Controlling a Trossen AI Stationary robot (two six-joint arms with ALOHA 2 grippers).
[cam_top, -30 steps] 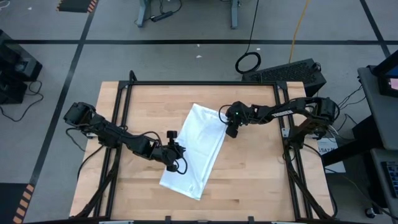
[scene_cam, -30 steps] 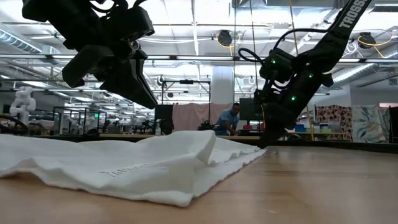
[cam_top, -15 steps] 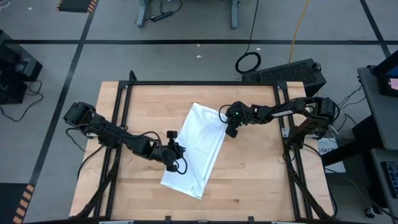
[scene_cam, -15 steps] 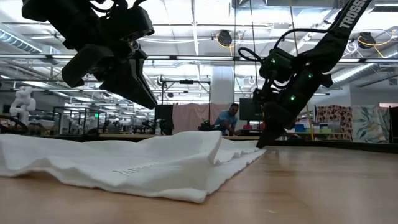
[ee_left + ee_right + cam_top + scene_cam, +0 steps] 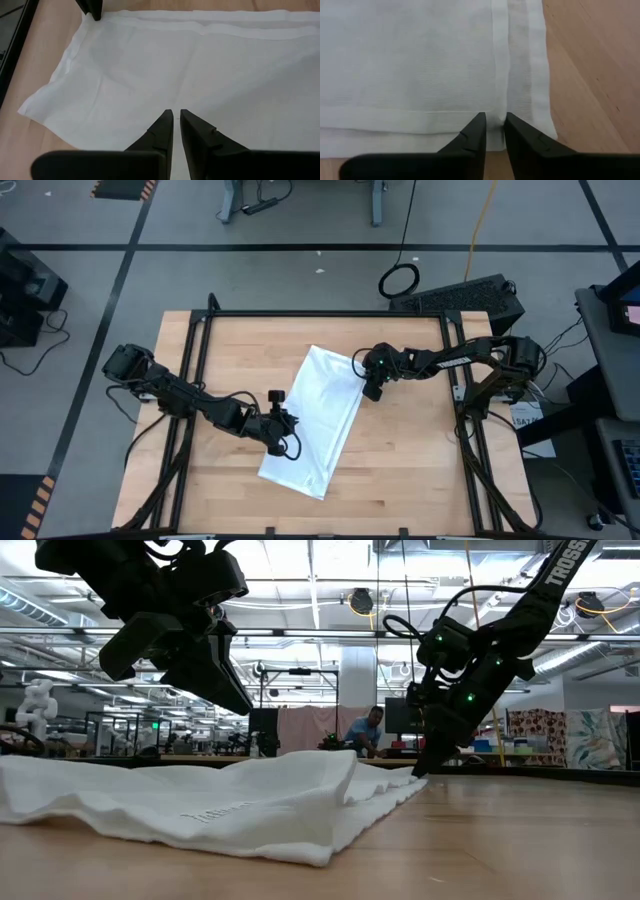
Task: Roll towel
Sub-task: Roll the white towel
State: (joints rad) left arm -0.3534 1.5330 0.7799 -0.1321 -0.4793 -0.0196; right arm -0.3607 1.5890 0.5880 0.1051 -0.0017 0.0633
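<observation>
The towel (image 5: 316, 418) lies flat and slantwise across the middle of the wooden table (image 5: 410, 460), unrolled. The left gripper (image 5: 279, 432) hovers above it with fingers nearly closed and empty, likely to drag or fold it. The right gripper (image 5: 372, 389) nips the towel's edge near the far corner, seemingly anchoring it so the cloth stays taut.

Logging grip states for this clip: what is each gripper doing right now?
Left gripper: nearly shut above the towel, holding nothing.
Right gripper: shut on the towel, at its far right edge.
</observation>
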